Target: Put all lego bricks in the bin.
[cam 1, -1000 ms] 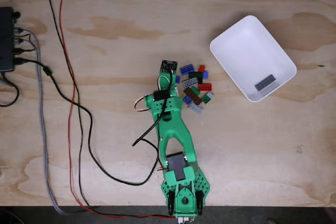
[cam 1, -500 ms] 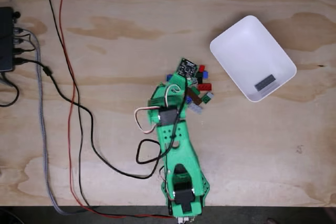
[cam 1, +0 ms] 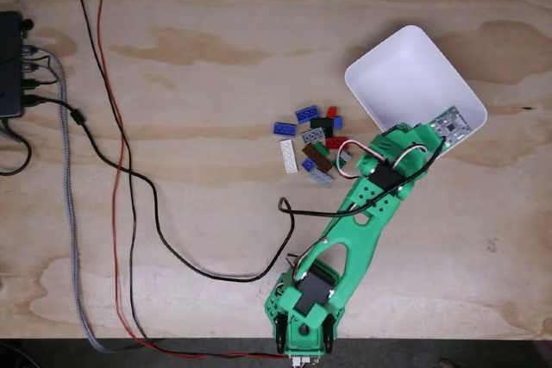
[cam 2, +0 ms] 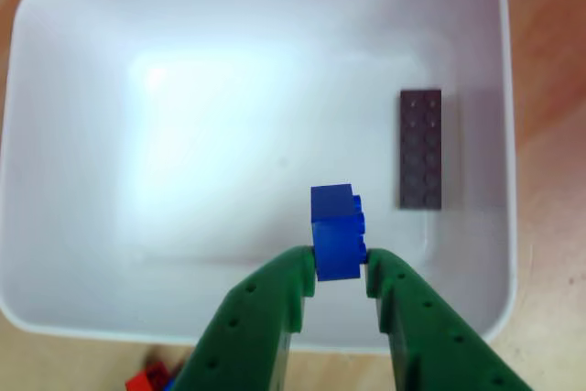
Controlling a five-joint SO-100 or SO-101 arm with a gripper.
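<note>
- Green plastic gripper (cam 2: 341,267), matte and dotted with small holes, fills the near foreground of the other view; its two fingers are closed to a narrow gap, pinching a small blue brick (cam 2: 336,231) by its sides.
- Just past the fingertips lies the bin (cam 2: 73,135), a smooth, glossy white tray with rounded corners, and the held brick hangs over its floor.
- On that floor, right of the blue brick and apart from it, rests a flat dark grey plate (cam 2: 420,147) with two rows of studs.
- Seen from the fixed view, the arm (cam 1: 362,213) reaches diagonally across a bare plywood table (cam 1: 190,58) to the bin's near edge.
- Left of the bin, a loose cluster of lego bricks (cam 1: 310,140) waits on the wood; small ones may be hidden.
- Judged step: delivery. The next move calls for opening the fingers so the brick drops, then returning to the cluster.
</note>
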